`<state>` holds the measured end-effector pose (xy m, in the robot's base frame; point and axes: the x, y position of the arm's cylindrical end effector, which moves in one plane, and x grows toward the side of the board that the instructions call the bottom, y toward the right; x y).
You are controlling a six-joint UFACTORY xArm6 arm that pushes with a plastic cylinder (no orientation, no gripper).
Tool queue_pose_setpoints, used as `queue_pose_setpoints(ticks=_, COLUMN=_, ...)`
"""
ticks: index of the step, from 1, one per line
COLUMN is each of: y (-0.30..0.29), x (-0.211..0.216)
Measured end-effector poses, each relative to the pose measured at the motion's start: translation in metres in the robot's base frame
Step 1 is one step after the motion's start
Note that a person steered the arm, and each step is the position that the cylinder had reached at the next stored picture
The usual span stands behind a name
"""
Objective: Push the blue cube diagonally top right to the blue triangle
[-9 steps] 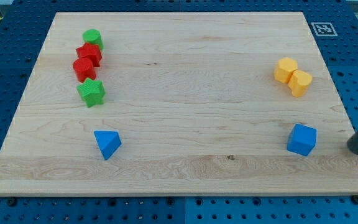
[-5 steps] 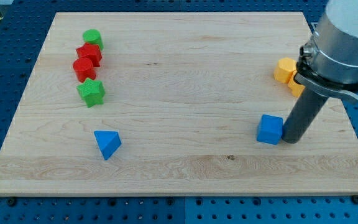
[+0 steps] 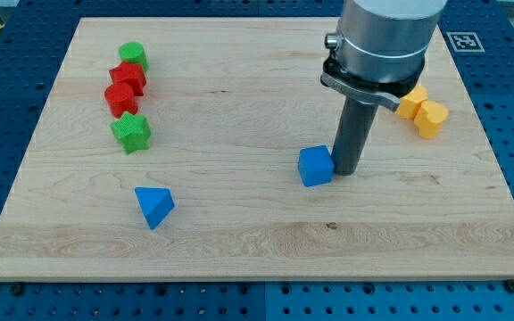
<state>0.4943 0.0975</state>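
Contact on the small blue cube's [image 3: 315, 167] right face: your rod, which carries no pincer, has my tip [image 3: 344, 172] there to drive it left toward the blue triangular block [image 3: 154, 206], lower left on the wooden worktop [image 3: 239, 89].

green [image 3: 133, 55], red [image 3: 124, 86], green star [image 3: 131, 132] blocks left; yellow blocks [image 3: 422, 111] right.

Board layout, single camera view.
Tip [image 3: 346, 171] touching right side of blue cube [image 3: 315, 166], near board [image 3: 239, 241] centre. Blue triangle [image 3: 153, 206] well apart, toward lower left. Column at upper left, top to bottom: green block [image 3: 133, 55], two red blocks [image 3: 123, 86], green star [image 3: 131, 132]. Two yellow blocks [image 3: 422, 111] touching at right, above cube level.
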Motion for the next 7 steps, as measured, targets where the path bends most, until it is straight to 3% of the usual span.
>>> queue_pose_setpoints(ticks=7, y=-0.127, x=0.0)
